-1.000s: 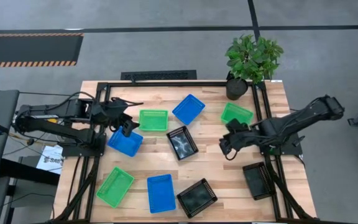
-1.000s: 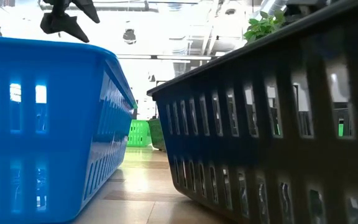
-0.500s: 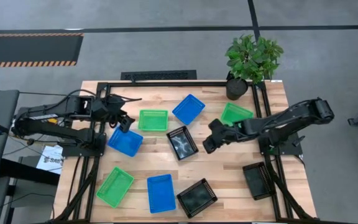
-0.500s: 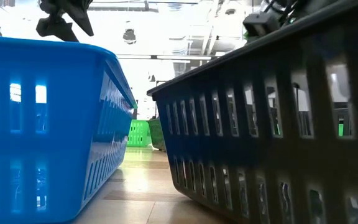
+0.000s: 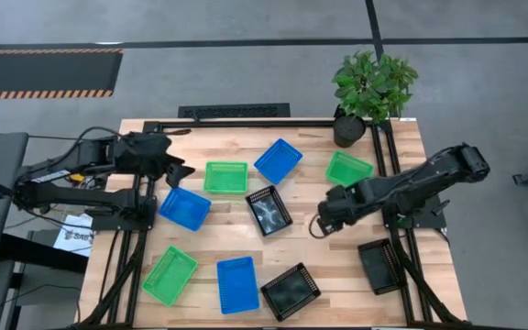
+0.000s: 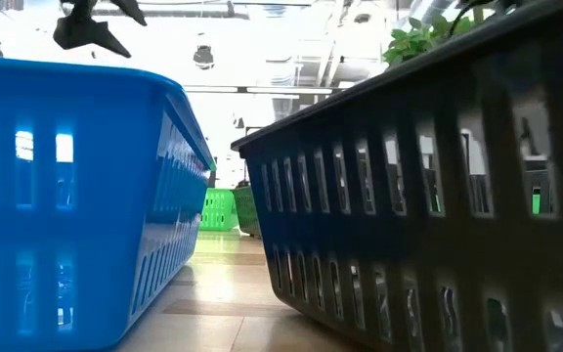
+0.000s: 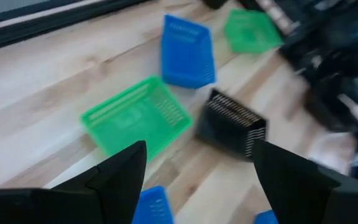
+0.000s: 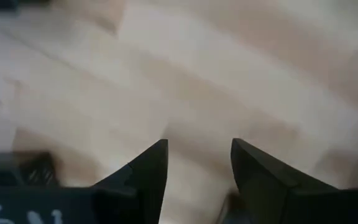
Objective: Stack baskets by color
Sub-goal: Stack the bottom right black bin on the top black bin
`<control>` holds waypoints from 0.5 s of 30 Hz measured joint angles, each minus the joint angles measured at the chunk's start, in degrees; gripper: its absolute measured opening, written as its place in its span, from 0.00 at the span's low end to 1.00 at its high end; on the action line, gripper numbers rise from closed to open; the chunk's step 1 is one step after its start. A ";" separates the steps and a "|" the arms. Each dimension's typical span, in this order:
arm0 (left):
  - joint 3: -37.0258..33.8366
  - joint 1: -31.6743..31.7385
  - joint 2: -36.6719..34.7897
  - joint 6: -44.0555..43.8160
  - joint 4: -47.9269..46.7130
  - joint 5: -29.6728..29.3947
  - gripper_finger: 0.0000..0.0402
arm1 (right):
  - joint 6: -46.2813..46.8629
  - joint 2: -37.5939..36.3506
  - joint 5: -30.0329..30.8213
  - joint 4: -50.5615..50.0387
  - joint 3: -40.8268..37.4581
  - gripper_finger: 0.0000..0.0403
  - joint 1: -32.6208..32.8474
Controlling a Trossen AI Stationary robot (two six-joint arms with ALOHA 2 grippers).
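Over bare table (image 8: 241, 68), right claw (image 8: 197, 168) open, empty.

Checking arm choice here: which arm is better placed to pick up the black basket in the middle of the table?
Probably the right: the right gripper, open and empty, hovers just beside the black basket; the left gripper is farther off.

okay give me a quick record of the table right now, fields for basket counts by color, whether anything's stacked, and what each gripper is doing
green baskets: three, e.g. one at the back centre
blue baskets: three, e.g. one at the front
black baskets: three, e.g. one mid-table
stacked: none, all nine lie apart
left gripper: open, empty, above the back left of the table
right gripper: open, empty, over bare wood right of centre
other: potted plant at the back right corner
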 joint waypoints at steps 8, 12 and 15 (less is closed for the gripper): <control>0.00 -0.04 -0.23 0.25 2.47 3.02 0.69 | 26.10 1.78 -10.53 -0.30 0.02 0.49 15.64; 0.00 -0.04 0.54 1.42 2.51 2.96 0.69 | 35.55 4.38 -14.77 0.72 0.01 0.49 23.10; 0.00 -0.04 1.02 2.21 2.60 2.89 0.69 | 40.66 6.55 -15.10 2.80 0.01 0.49 26.91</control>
